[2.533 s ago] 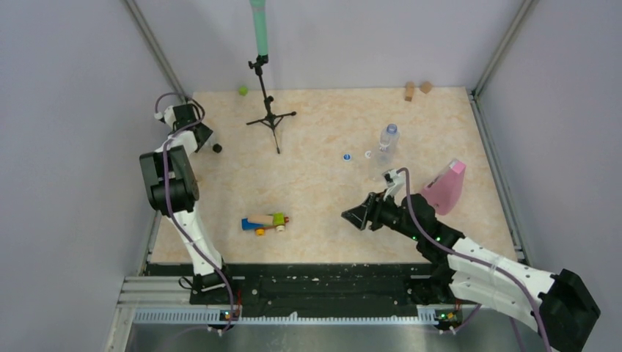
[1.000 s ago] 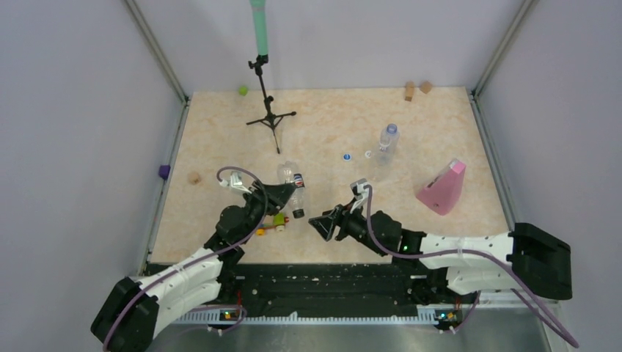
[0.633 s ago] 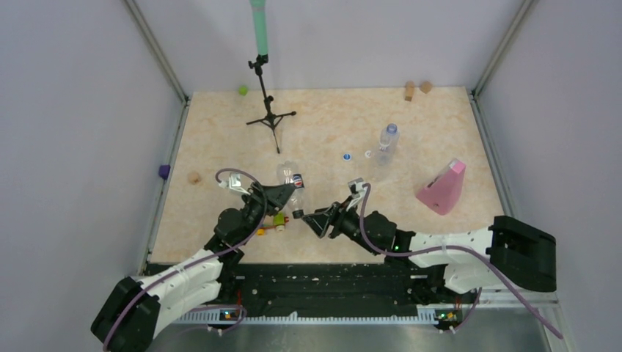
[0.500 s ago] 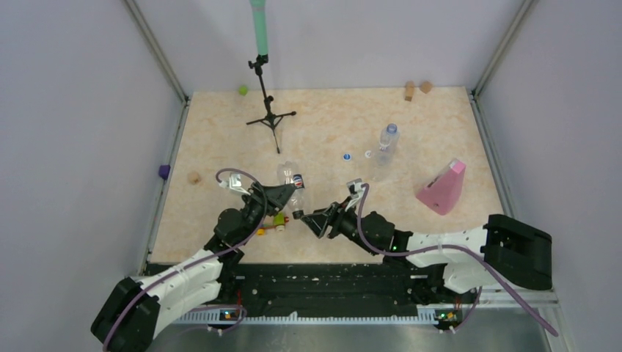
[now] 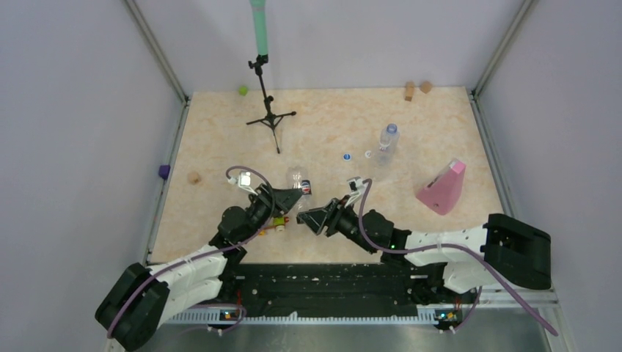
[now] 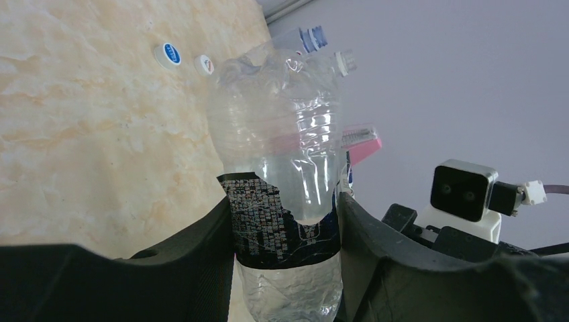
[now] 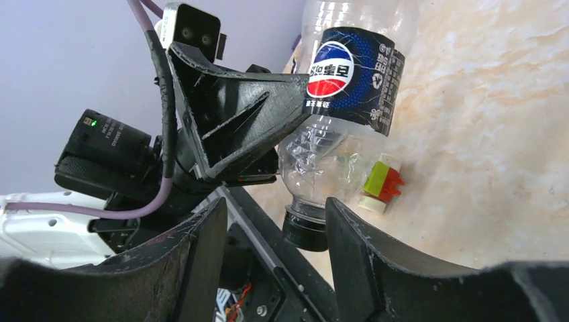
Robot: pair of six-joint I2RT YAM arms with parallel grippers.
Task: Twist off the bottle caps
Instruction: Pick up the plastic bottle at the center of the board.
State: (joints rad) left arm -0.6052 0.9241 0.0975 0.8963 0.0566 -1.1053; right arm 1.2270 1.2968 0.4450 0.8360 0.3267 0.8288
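My left gripper (image 5: 292, 196) is shut on a clear Pepsi bottle (image 5: 299, 183) and holds it above the table, neck pointing down toward the near edge. In the left wrist view the bottle (image 6: 282, 134) sits clamped at its dark label between the fingers (image 6: 201, 268). My right gripper (image 5: 312, 218) is open, its jaws standing either side of the bottle's black cap (image 7: 305, 231), which is close to the right finger (image 7: 366, 255). A second bottle (image 5: 386, 143) stands upright at the back right. A loose blue cap (image 5: 346, 156) and a loose white cap (image 5: 368, 155) lie beside it.
A pink wedge (image 5: 444, 187) stands at the right. A black tripod stand (image 5: 270, 114) is at the back. A coloured block toy (image 5: 277, 220) lies under the held bottle. Small blocks sit at the edges: green (image 5: 242, 91), tan (image 5: 409, 91), purple (image 5: 163, 171).
The left arm came from the far left corner to the middle with the bottle. The right gripper moved left to the cap. The bottle has lately shifted slightly right.
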